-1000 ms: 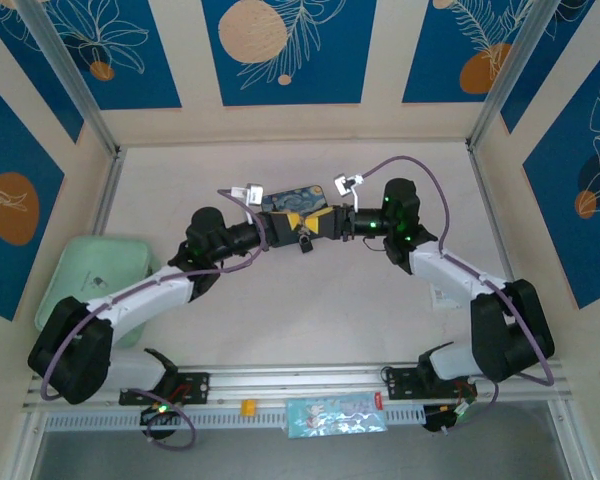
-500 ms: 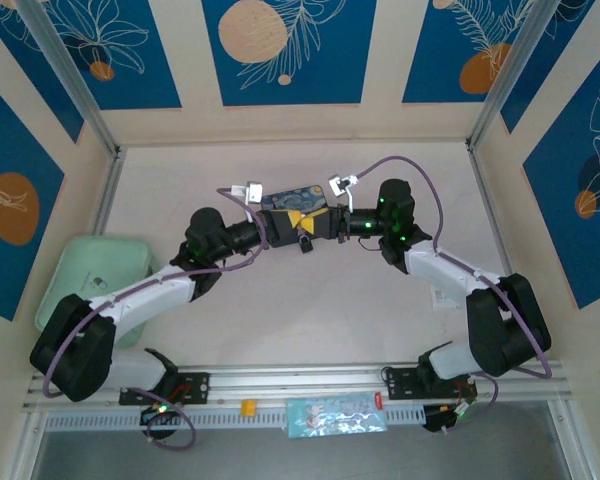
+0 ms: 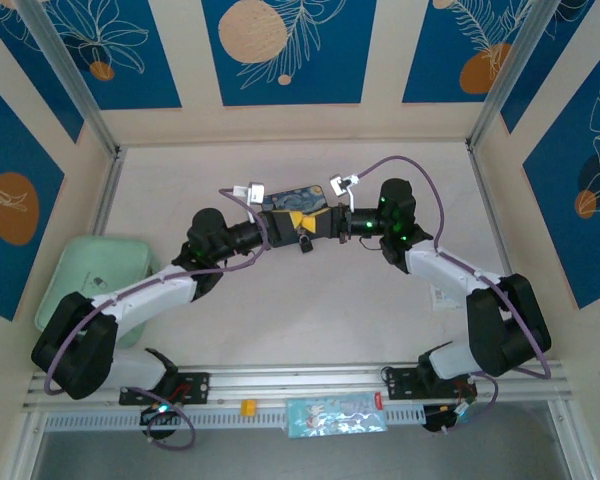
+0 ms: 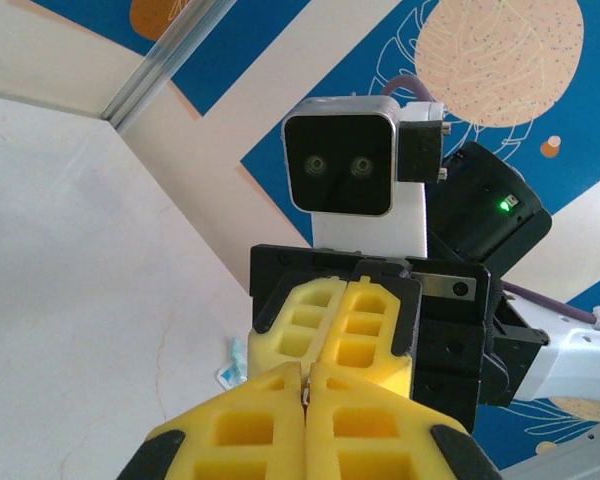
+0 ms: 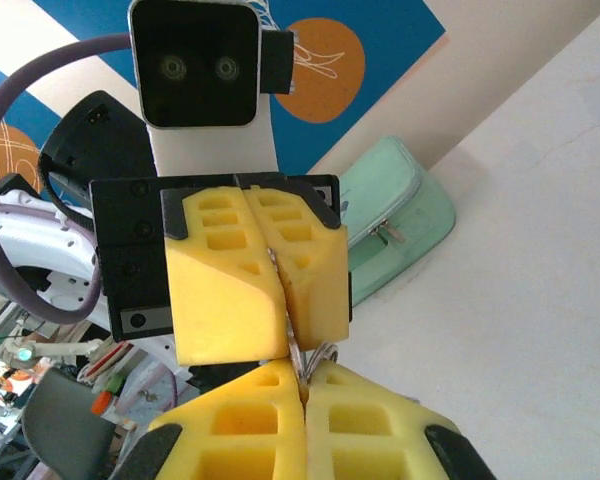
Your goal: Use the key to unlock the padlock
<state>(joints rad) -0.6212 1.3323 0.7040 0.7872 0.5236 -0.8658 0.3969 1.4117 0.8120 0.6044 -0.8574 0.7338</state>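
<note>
Both grippers meet fingertip to fingertip above the table's middle. My left gripper (image 3: 298, 222) is shut on the key (image 5: 292, 335), a thin silvery blade pinched between its yellow fingers (image 5: 225, 290). My right gripper (image 5: 305, 375) is shut on the same blade's near end, where a small wire ring (image 5: 326, 352) pokes out beside its pads. In the left wrist view the key (image 4: 305, 393) is a mere sliver in my left gripper (image 4: 307, 372), facing the right fingers (image 4: 370, 330). The small dark padlock (image 3: 305, 242) hangs just under the joined fingertips; how it hangs is hidden.
A blue starry-night box (image 3: 285, 200) lies on the table right behind the grippers. A mint green case (image 3: 90, 275) sits at the left wall. A printed packet (image 3: 335, 415) and a small orange piece (image 3: 247, 407) rest on the front rail.
My right arm has slid a little left up to the left gripper, and its jaws have closed. The left arm has stayed in place, shut.
</note>
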